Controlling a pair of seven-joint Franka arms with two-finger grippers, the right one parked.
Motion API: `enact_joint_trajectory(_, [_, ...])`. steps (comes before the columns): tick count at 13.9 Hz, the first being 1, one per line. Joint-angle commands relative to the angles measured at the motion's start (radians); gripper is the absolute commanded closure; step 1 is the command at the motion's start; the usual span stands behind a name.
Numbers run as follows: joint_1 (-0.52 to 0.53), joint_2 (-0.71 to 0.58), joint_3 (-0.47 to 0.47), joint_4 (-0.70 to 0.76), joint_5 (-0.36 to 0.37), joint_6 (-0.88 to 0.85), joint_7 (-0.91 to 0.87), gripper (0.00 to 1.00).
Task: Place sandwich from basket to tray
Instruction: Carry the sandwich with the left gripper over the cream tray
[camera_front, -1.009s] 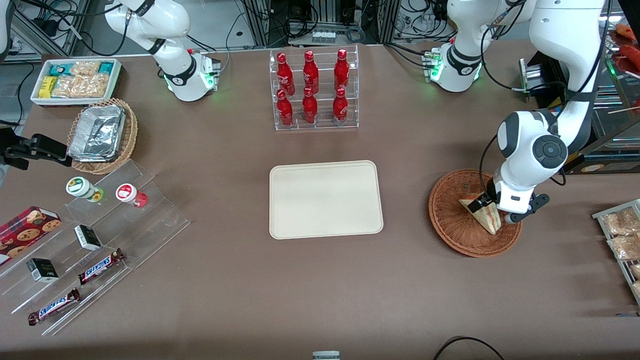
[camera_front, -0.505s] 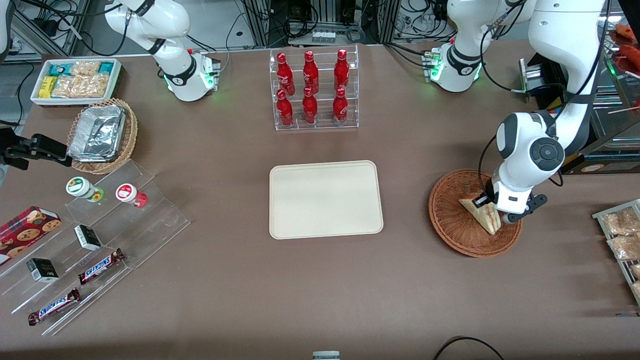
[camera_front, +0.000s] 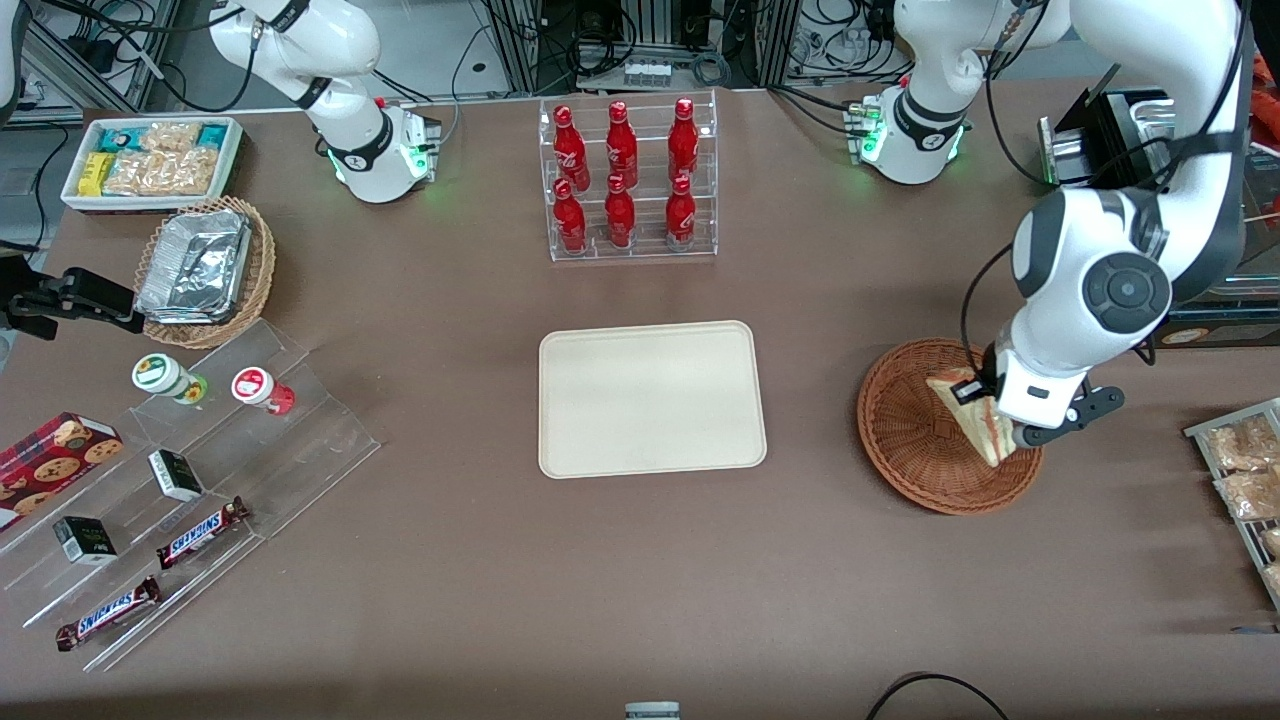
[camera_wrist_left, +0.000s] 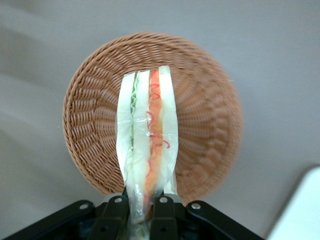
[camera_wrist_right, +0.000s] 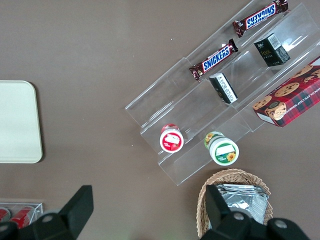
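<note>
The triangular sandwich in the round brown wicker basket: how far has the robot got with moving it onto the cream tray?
Done: the left arm's gripper is shut on the wrapped triangular sandwich, held above the round reddish-brown wicker basket. In hand: lifting it out; it hangs over the basket, apparently clear of the weave. Left: carrying it to the flat cream-beige rectangular tray, which holds nothing yet, and releasing it.

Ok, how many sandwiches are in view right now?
1. The sandwich is pinched at one end between the gripper fingers, hanging just above the basket. The tray holds none. Nothing else shows in the basket.
</note>
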Motion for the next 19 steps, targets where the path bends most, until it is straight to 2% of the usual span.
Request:
enact_joint_trajectory(1, [-0.108,0.063,-0.004,0.167,-0.002,-0.084,-0.012,1.0])
enact_joint_trajectory(3, [-0.177,0.09,-0.006,0.21,-0.02,-0.092,-0.014,1.0])
enact_joint_trajectory(6, [-0.272,0.153,-0.006,0.249,-0.084,-0.083,-0.02,1.0])
enact_joint_trajectory(8, [-0.338,0.227,-0.006,0.325,-0.103,-0.083,-0.032,1.0])
enact_joint_trajectory(11, [-0.435,0.327,-0.004,0.39,-0.1,-0.06,-0.103,1.0])
enact_joint_trajectory(19, [-0.575,0.478,-0.004,0.394,-0.095,0.168,-0.19,1.0])
